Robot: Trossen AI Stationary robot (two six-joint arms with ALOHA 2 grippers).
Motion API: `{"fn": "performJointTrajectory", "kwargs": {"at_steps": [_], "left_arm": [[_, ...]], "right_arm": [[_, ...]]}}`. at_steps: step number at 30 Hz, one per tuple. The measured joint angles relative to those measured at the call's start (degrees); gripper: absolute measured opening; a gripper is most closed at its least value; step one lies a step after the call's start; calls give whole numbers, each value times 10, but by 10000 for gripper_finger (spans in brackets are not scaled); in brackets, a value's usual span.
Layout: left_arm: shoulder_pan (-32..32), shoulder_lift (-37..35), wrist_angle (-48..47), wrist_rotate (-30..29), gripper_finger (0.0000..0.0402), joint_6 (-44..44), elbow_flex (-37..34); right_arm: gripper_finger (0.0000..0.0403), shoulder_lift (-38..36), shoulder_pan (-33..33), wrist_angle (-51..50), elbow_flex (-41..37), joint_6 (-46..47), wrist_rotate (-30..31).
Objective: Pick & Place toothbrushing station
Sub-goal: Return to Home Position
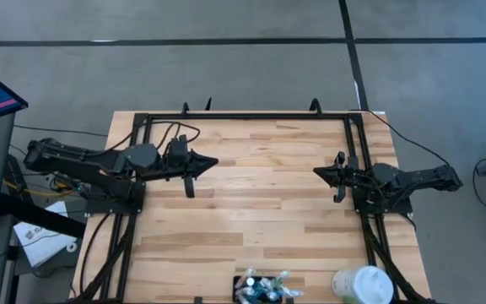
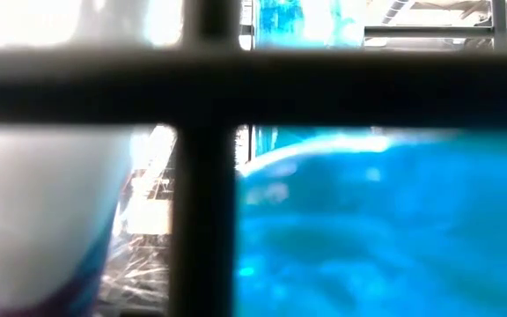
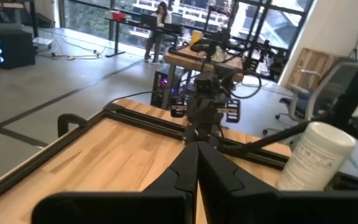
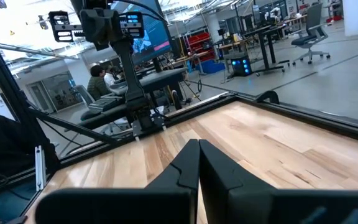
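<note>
Standing on a grey concrete floor (image 1: 226,67), the wooden worktop (image 1: 251,211) carries the toothbrushing station (image 1: 267,290) at its 6 o'clock edge, a white canister (image 1: 363,285) near it at 5. Left gripper (image 1: 213,161) at 9 o'clock and right gripper (image 1: 317,171) at 3 are pinched together, empty. Desks (image 4: 266,37) and a seated person (image 4: 98,78) show in the room beyond.

The bench (image 1: 260,203) is pale wood, smooth and matt. Left hand (image 1: 213,161) and right hand (image 1: 317,171) look dark matt plastic; the frame (image 1: 243,116) around them, black metal.
</note>
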Motion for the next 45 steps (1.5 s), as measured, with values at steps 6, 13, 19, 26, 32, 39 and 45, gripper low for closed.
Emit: {"fn": "performJointTrajectory", "kwargs": {"at_steps": [6, 13, 19, 26, 32, 39, 45], "left_arm": [[-17, -2, -13, 0, 2, 16, 0], [-42, -26, -70, 23, 2, 31, 0], [-65, -90, -82, 39, 2, 50, -23], [-91, -238, -82, 40, 2, 39, -122], [-94, -346, -82, 39, 1, 27, -205], [-85, -434, -81, 33, 1, 30, -287], [-84, -503, -80, 33, 1, 25, -338]], "right_arm": [[0, 0, 0, 0, 0, 0, 0], [0, 0, 0, 0, 0, 0, 0], [0, 0, 0, 0, 0, 0, 0], [0, 0, 0, 0, 0, 0, 0], [0, 0, 0, 0, -1, 0, 0], [0, 0, 0, 0, -1, 0, 0], [0, 0, 0, 0, -1, 0, 0]]}}
